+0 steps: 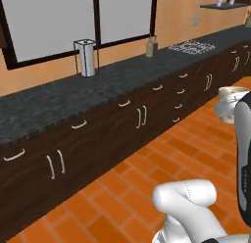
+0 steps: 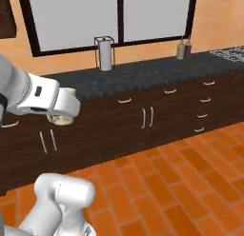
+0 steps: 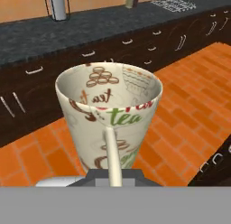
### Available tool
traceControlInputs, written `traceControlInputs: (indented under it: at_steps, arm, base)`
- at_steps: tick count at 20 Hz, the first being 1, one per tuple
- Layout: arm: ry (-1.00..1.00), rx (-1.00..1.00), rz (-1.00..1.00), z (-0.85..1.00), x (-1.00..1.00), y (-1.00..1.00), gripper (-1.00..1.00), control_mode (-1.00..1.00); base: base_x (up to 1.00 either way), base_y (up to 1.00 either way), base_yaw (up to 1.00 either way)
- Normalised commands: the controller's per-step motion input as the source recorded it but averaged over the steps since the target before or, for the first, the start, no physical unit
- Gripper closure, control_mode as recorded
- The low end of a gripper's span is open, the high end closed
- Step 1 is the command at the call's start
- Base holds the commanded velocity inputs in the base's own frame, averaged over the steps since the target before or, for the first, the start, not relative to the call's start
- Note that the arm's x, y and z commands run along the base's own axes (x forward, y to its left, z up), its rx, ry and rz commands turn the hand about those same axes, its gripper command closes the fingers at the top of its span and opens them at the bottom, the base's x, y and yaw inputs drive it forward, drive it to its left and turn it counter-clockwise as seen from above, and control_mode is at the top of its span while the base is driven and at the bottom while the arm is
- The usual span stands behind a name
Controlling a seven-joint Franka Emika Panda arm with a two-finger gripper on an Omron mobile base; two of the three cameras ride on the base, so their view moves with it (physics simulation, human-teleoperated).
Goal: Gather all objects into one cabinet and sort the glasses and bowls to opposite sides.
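Observation:
My gripper [image 3: 111,136] is shut on a cream cup [image 3: 108,110] printed with tea and coffee motifs. It is one of the glasses. One finger [image 3: 111,148] runs down outside the cup's near wall, and the cup stands upright with its mouth open and nothing inside. In the left base view the cup [image 1: 231,101] hangs at the right edge, over the orange floor, in the gripper [image 1: 229,109]. In the right base view the cup [image 2: 61,119] peeks out under the white hand, with the gripper [image 2: 63,111] in front of the low cabinets. The bowls and the cabinet are out of view.
A long dark stone counter [image 1: 59,97] runs over low brown cabinets with white handles [image 1: 141,115]. On it stand a paper-towel holder [image 1: 87,57], a bottle [image 1: 150,47] and a cooktop [image 1: 192,46]. A wall shelf [image 1: 224,5] hangs far right. Orange tiled floor [image 2: 181,182] lies open ahead.

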Motion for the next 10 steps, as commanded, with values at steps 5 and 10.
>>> traceControlInputs:
  at_steps: [5,10]
  arm:
    - [0.0,0.0,0.0,0.0,0.0,0.0,1.0,1.0]
    - [0.0,0.0,0.0,0.0,0.0,0.0,1.0,1.0]
  base:
    - [0.0,0.0,-0.79]
    - [0.07,0.12,-0.65]
